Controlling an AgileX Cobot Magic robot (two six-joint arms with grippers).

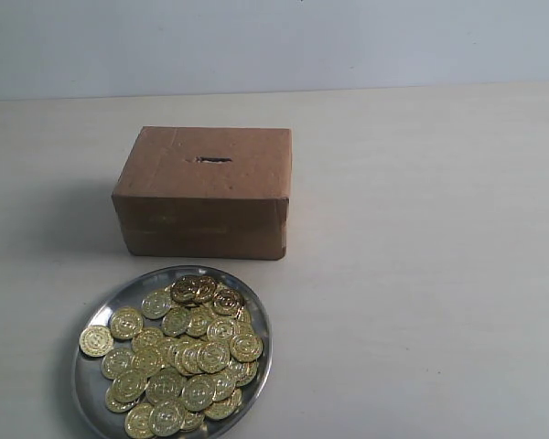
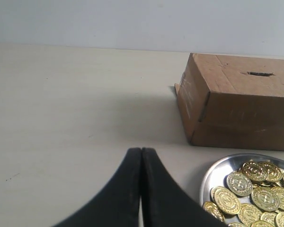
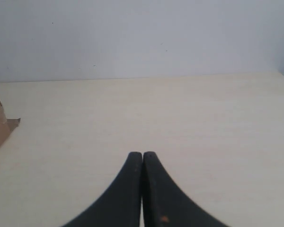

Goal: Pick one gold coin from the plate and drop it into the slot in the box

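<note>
1. L gripper & R gripper: jaws pressed together on each, nothing held.
2. Plate w/ heaped gold coins sits by the camera-side edge of the counter. The box is just behind it, toward the far edge, w/ the box slot on its top face.
3. Risk: coins overlap, so a pinch may lift two or flick one over the rim.
4. Risk: slot's narrow, so a tilted coin prob. jams or bounces off.

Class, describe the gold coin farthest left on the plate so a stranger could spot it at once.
Find the brown cardboard box on the table; in front of it sits a silver plate heaped with gold coins. The coin lies on the plate's left rim in the exterior view, outermost, while the others crowd and overlap inside.
</note>
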